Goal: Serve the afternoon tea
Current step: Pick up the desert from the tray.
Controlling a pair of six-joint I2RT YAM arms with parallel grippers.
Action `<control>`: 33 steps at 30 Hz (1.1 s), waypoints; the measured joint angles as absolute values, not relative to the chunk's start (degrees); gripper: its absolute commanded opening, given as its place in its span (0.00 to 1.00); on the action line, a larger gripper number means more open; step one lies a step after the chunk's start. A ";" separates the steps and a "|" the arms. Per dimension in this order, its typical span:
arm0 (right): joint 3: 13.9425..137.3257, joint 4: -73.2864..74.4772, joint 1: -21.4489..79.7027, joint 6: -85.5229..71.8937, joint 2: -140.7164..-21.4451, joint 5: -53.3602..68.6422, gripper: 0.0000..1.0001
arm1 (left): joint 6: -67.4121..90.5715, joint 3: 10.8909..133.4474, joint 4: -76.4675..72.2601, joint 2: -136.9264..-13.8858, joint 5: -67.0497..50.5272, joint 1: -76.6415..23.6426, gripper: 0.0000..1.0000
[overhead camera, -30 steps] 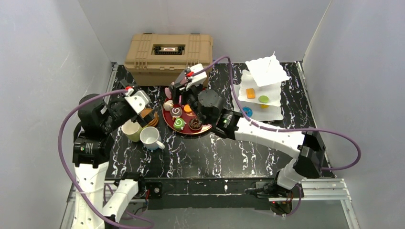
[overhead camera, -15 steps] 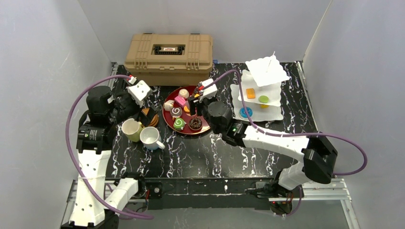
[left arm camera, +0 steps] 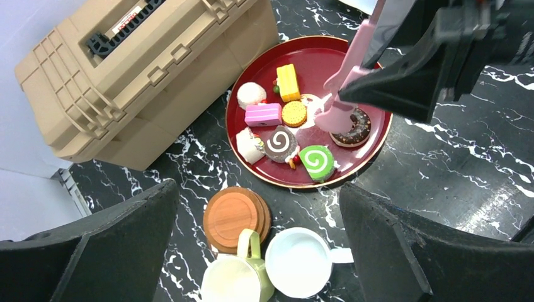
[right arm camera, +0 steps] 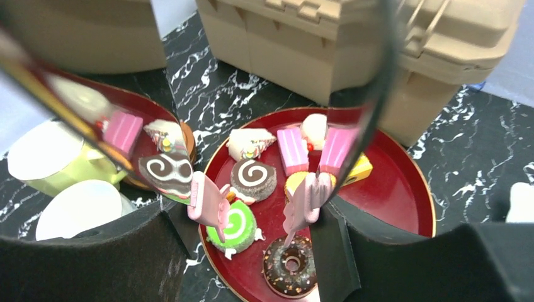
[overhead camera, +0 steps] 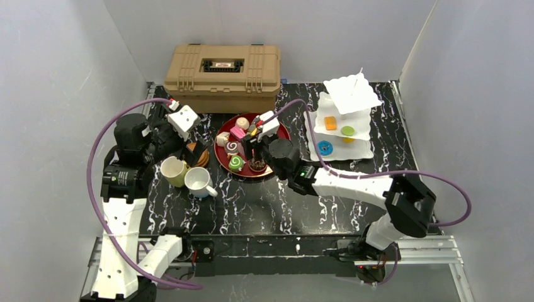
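Right gripper (right arm camera: 249,217): it is closed on the tongs (left arm camera: 343,94) and hangs over the tray (right arm camera: 397,189).
Tongs: the two pink tips point down and stand apart. One tip is just beside the donut (left arm camera: 354,126); if it touches, I cannot tell.
Left gripper (left arm camera: 255,245): its fingers are wide apart with nothing between them. It hovers above the mugs and the coasters (left arm camera: 234,214).
Yellow mug (left arm camera: 234,283): upright on the table (overhead camera: 264,201), on the left side.
White mug (left arm camera: 299,270): upright, touching the yellow mug on its right side.
Coasters: a brown stack just behind the yellow mug, between the mugs and the tray.
Tray: red and round, in the middle of the table, with all these pastries on it.
Donut: chocolate, at the near right rim of the tray.
Green roll (left arm camera: 316,160): at the near rim, left of the donut.
Brown roll (left arm camera: 280,141): just beside the green roll.
Biscuit (left arm camera: 293,113): round, in the middle of the tray.
Pink cake (left arm camera: 263,114): left of the biscuit.
Yellow cake (left arm camera: 289,82): at the far part of the tray.
Toolbox (left arm camera: 138,63): tan, closed, behind the tray at the far edge.
Stand (overhead camera: 343,94): white, with tiers, at the far right. An orange piece (overhead camera: 330,123), a green piece (overhead camera: 347,131) and a blue donut (overhead camera: 325,148) lie on it.
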State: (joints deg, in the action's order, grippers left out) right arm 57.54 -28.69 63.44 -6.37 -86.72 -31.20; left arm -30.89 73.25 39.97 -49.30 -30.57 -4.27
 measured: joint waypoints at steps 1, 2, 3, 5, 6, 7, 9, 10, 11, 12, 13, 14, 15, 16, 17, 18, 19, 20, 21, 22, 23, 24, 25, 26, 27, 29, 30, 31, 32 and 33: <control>57.56 -29.28 63.44 -6.50 -87.70 -30.83 0.69 | -30.83 73.25 40.01 -49.30 -30.39 -4.27 0.98; 57.56 -29.89 63.44 -6.57 -88.79 -30.46 0.69 | -30.74 73.25 40.10 -49.30 -30.26 -4.27 0.98; 57.56 -30.30 63.44 -6.61 -89.67 -30.20 0.69 | -30.57 73.25 40.27 -49.30 -29.98 -4.27 0.98; 57.56 -31.11 63.44 -6.68 -91.66 -29.65 0.69 | -30.26 73.25 40.62 -49.30 -29.45 -4.27 0.98; 57.56 -31.59 63.44 -6.70 -92.58 -29.39 0.69 | -30.11 73.25 40.82 -49.30 -29.19 -4.27 0.98; 57.56 -31.92 63.44 -6.70 -93.34 -29.21 0.69 | -29.95 73.25 40.99 -49.30 -28.95 -4.27 0.98; 57.60 -32.27 63.44 -6.70 -94.54 -28.67 0.69 | -29.80 73.25 41.28 -49.30 -28.56 -4.27 0.98; 57.65 -32.71 63.44 -6.70 -95.13 -28.38 0.70 | -29.76 73.25 41.36 -49.28 -28.38 -4.27 0.98; 57.76 -33.08 63.44 -6.72 -95.61 -28.18 0.70 | -29.74 73.25 41.45 -49.28 -28.23 -4.27 0.98; 58.02 -33.45 63.44 -6.76 -96.27 -27.97 0.70 | -29.71 73.25 41.54 -49.28 -28.10 -4.27 0.98; 58.30 -33.76 63.44 -6.83 -96.92 -27.75 0.71 | -29.69 73.25 41.63 -49.28 -28.01 -4.27 0.98; 58.48 -34.13 63.44 -6.92 -97.54 -27.53 0.71 | -29.65 73.25 41.67 -49.28 -27.92 -4.27 0.98; 58.61 -34.48 63.44 -6.94 -97.95 -27.42 0.71 | -29.58 73.25 41.67 -49.28 -27.81 -4.27 0.98; 58.72 -34.57 63.44 -7.14 -98.43 -27.16 0.71 | -29.56 73.25 41.67 -49.28 -27.79 -4.27 0.98; 58.78 -34.89 63.44 -7.25 -98.85 -27.03 0.71 | -29.54 73.25 41.67 -49.28 -27.75 -4.27 0.98; 58.83 -35.03 63.44 -7.33 -99.22 -26.79 0.71 | -29.54 73.25 41.67 -49.28 -27.70 -4.27 0.98; 58.85 -35.31 63.44 -7.38 -99.63 -26.72 0.71 | -29.54 73.25 41.67 -49.28 -27.59 -4.27 0.98; 58.89 -35.53 63.44 -7.40 -100.07 -26.57 0.71 | -29.54 73.25 41.67 -49.28 -27.57 -4.27 0.98; 59.07 -35.66 63.44 -7.44 -100.57 -26.57 0.71 | -29.56 73.25 41.67 -49.28 -27.53 -4.27 0.98; 59.29 -35.77 63.44 -7.53 -101.08 -26.37 0.72 | -29.56 73.25 41.67 -49.28 -27.44 -4.27 0.98; 59.51 -35.81 63.44 -7.57 -101.49 -26.37 0.72 | -29.56 73.25 41.67 -49.28 -27.40 -4.27 0.98; 59.77 -35.90 63.44 -7.60 -101.93 -26.30 0.72 | -29.56 73.25 41.67 -49.28 -27.40 -4.27 0.98; 60.01 -36.01 63.44 -7.62 -102.41 -26.15 0.72 | -29.56 73.25 41.67 -49.28 -27.38 -4.27 0.98; 60.25 -36.01 63.44 -7.62 -102.74 -26.11 0.72 | -29.58 73.25 41.67 -49.28 -27.38 -4.27 0.98; 60.34 -36.10 63.44 -7.64 -103.00 -25.98 0.72 | -29.58 73.25 41.67 -49.28 -27.35 -4.27 0.98; 60.64 -36.21 63.44 -7.75 -103.57 -25.80 0.72 | -29.61 73.25 41.67 -49.28 -27.33 -4.27 0.98; 60.71 -36.23 63.44 -7.77 -103.79 -25.71 0.73 | -29.61 73.25 41.67 -49.28 -27.31 -4.27 0.98; 60.77 -36.25 63.44 -7.77 -104.07 -25.71 0.73 | -29.61 73.25 41.67 -49.28 -27.24 -4.27 0.98; 60.86 -36.27 63.44 -7.77 -104.40 -25.69 0.74 | -29.61 73.25 41.67 -49.25 -27.20 -4.27 0.98; 60.90 -36.29 63.44 -7.77 -104.71 -25.65 0.73 | -29.61 73.25 41.67 -49.25 -27.16 -4.27 0.98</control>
State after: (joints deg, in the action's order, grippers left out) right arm 60.90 -36.29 63.44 -7.77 -104.71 -25.65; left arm -29.61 73.25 41.67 -49.25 -27.16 -4.27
